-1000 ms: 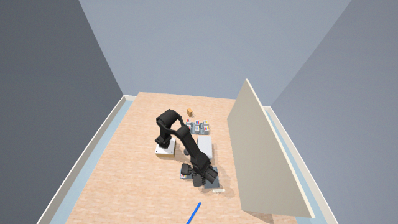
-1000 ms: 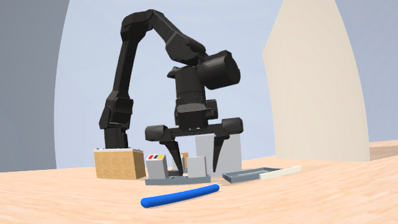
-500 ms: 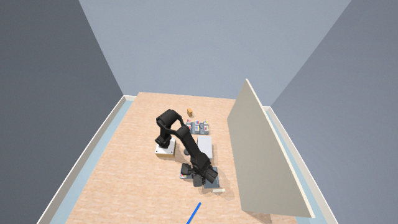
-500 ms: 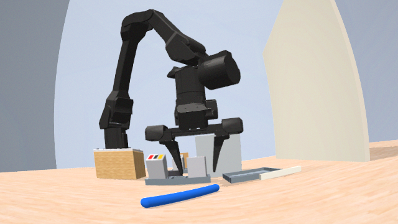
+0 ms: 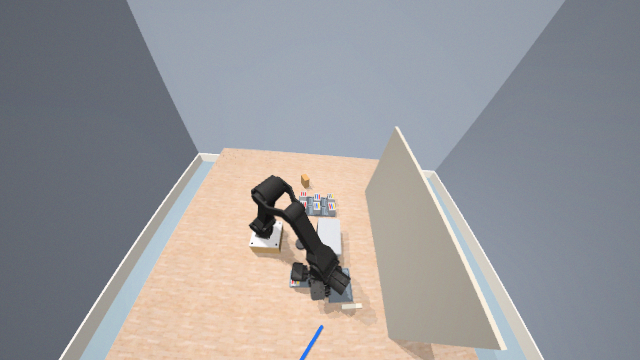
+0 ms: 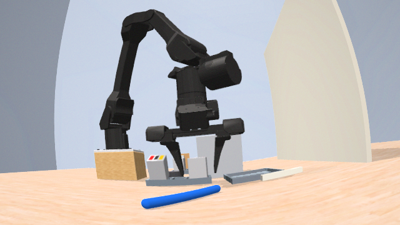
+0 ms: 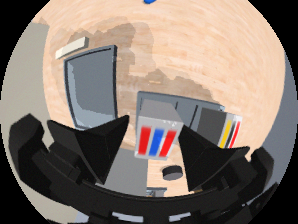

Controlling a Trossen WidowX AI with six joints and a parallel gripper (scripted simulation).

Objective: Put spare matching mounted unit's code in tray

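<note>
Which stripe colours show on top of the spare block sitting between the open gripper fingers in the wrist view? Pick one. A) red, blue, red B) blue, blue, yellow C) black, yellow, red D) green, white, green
A: in the wrist view the spare block framed by the open gripper carries a red, a blue and a red stripe; the black, yellow and red stripes sit on the neighbouring block to its right.

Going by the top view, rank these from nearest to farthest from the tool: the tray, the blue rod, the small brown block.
1. Tray: right beside the tool, partly under it.
2. Blue rod: on the floor toward the camera.
3. Brown block: far side, beyond the rack of spares.
</note>
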